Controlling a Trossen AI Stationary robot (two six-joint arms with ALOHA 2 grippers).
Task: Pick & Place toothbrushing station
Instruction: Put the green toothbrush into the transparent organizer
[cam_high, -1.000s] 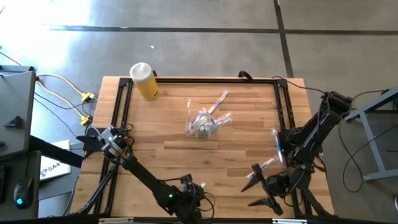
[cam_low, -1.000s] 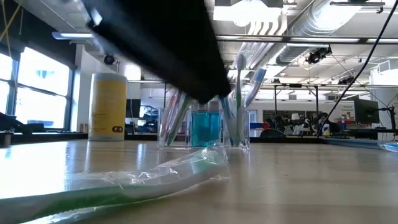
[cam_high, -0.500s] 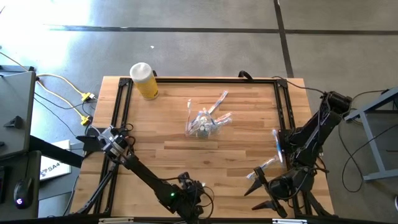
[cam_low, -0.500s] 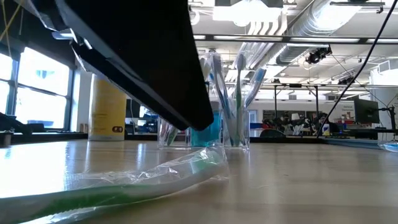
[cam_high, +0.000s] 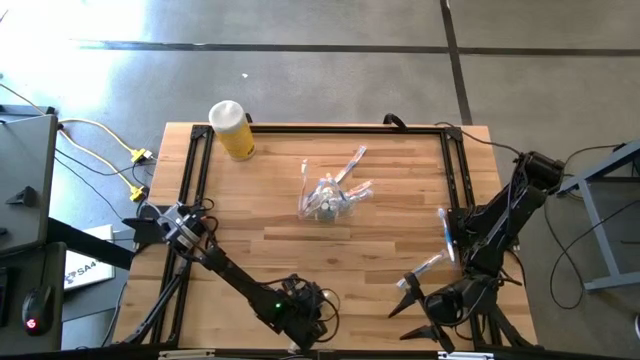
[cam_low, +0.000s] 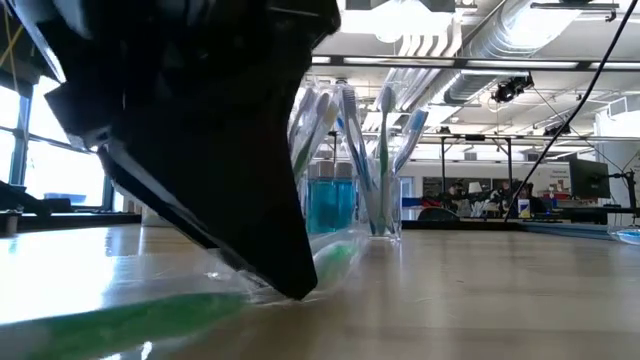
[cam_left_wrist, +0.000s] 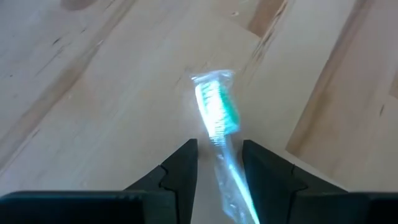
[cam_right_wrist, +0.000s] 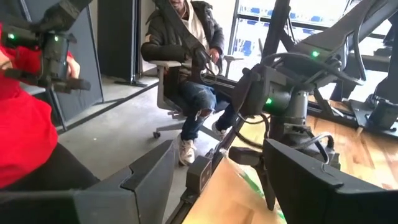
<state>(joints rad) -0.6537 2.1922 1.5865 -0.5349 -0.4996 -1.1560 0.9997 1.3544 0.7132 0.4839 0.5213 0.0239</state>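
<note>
A toothbrush with green bristles (cam_left_wrist: 217, 112), sealed in clear wrap, lies flat on the wooden table near its front edge; it shows as well in the low view (cam_low: 150, 315). My left gripper (cam_left_wrist: 217, 149) is low over it and open, one finger on each side of the handle; in the high view it (cam_high: 303, 322) is at the front middle. The clear container (cam_high: 325, 200) stands mid-table with several toothbrushes upright in it (cam_low: 335, 150). My right gripper (cam_high: 415, 310) hovers open at the front right with nothing between its fingers. My left gripper comes down at a slant from above, its fingers (cam_left_wrist: 186, 163) standing on either side of the wrapped handle (cam_left_wrist: 231, 180) just behind the brush head. The toothbrush lies flat on the table. I cannot tell whether a finger touches the wrap.
A yellow bottle with a white cap (cam_high: 232, 130) stands at the far left corner. Two more wrapped toothbrushes (cam_high: 443, 232) (cam_high: 428, 265) lie near the right edge. A black frame (cam_high: 195, 165) runs round the tabletop. People sit beyond the table (cam_right_wrist: 186, 37).
My left gripper has sunk toward the table near the front edge and rolled about its own line, coming down over the wrapped toothbrush. In the low view its dark body now reaches the tabletop. The toothbrush has stayed flat on the table.
</note>
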